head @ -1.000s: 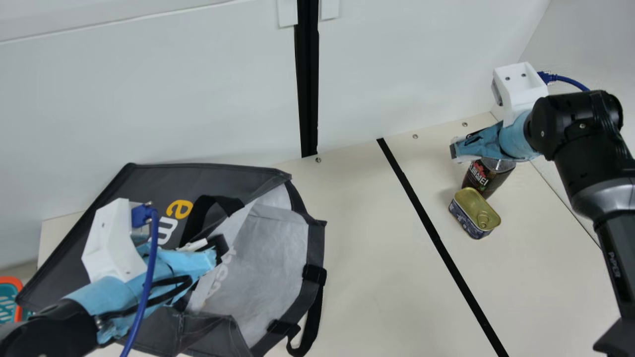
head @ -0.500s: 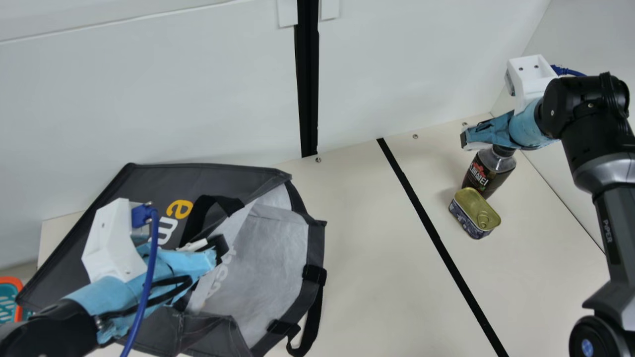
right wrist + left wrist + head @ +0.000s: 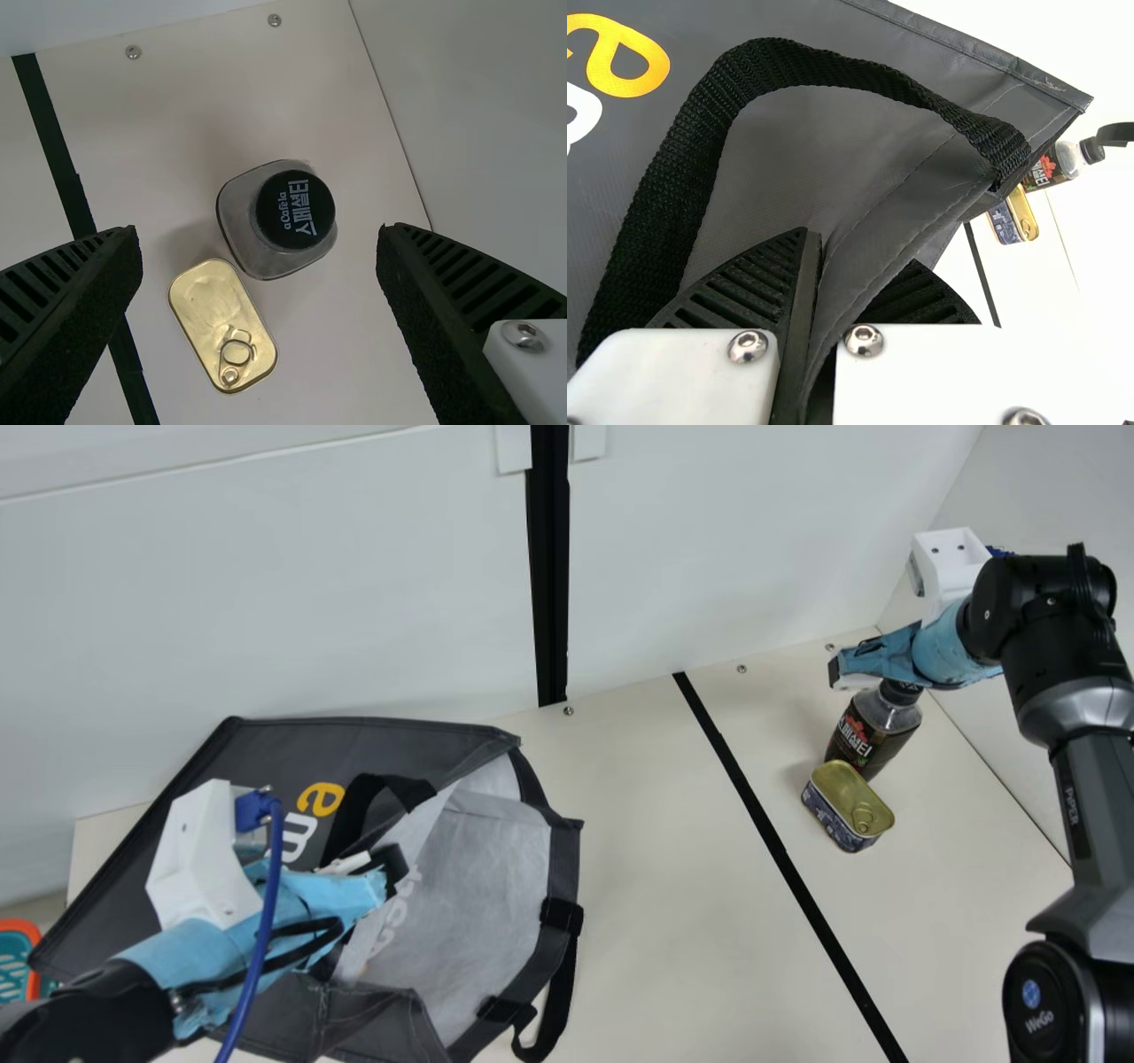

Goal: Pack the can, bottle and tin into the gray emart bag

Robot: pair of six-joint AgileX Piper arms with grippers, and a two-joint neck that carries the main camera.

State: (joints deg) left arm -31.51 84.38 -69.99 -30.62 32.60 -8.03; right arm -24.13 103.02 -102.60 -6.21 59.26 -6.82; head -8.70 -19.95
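With my left gripper [image 3: 392, 875] I held the gray emart bag [image 3: 266, 755], jaws clenched on its edge; my right gripper [image 3: 834, 671], jaws released, hovered above the bottle [image 3: 873, 731], upright beside the tin [image 3: 846, 797].

From my main view I see a pale, grey-white back wall [image 3: 310, 602] rising behind the cream desk [image 3: 673, 886]. A black upright strip [image 3: 549, 584] splits it, with a small white tab [image 3: 514, 447] on either side near the top. At my right the back wall meets a light side wall [image 3: 1045, 496] in a corner. A straight black line [image 3: 775, 846] crosses the desk at a slant, starting near its back edge, where I make out small screws [image 3: 741, 669]. My right wrist view shows a thin dark seam along the desk's side. The light looks soft, leaving faint, blurry shadows.
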